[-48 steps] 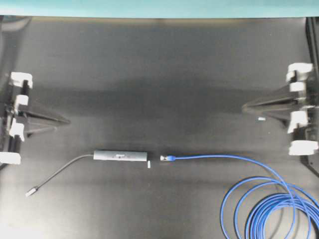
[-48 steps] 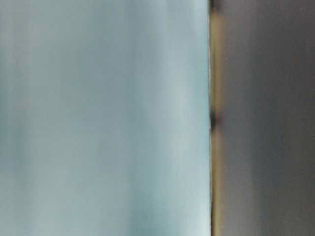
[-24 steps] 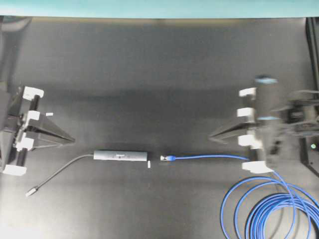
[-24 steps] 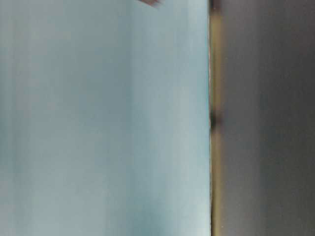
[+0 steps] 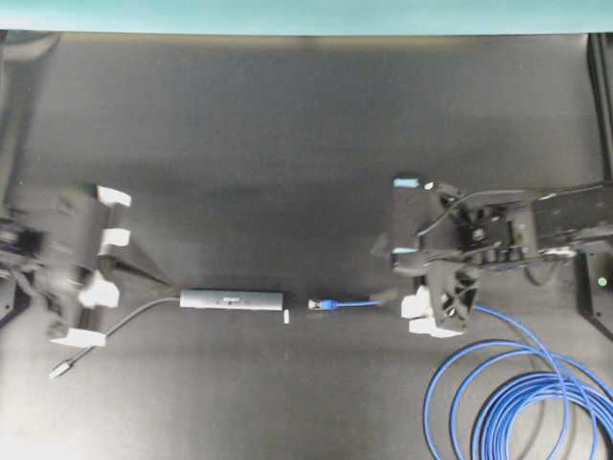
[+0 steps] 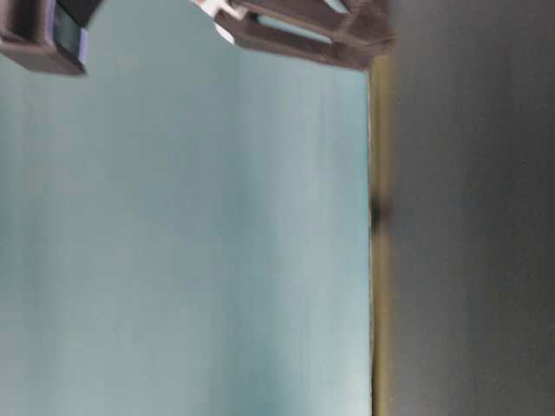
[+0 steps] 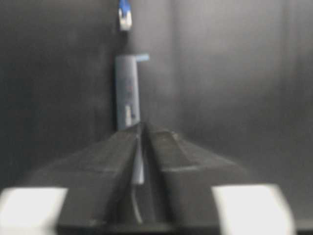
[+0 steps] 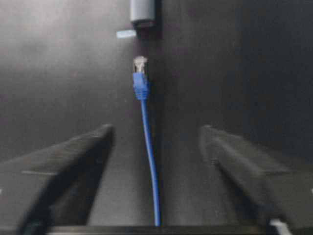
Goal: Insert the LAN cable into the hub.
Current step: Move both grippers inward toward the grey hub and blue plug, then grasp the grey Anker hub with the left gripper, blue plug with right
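Our right gripper (image 8: 155, 142) is spread wide, empty, straddling the cable (image 8: 149, 161), whose plug (image 8: 140, 63) lies just short of the hub (image 5: 233, 300). Our left gripper (image 7: 143, 137) is nearly closed, empty, above the hub's cord end.

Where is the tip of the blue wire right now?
In the overhead view the LAN cable plug lies on the table near the middle, just right of the hub, not touching it, with the right gripper open around the cable behind it.

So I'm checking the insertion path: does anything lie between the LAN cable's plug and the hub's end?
Nothing visible does. The plug of the LAN cable faces the hub across bare dark table; the hub's white tab sits just off to one side.
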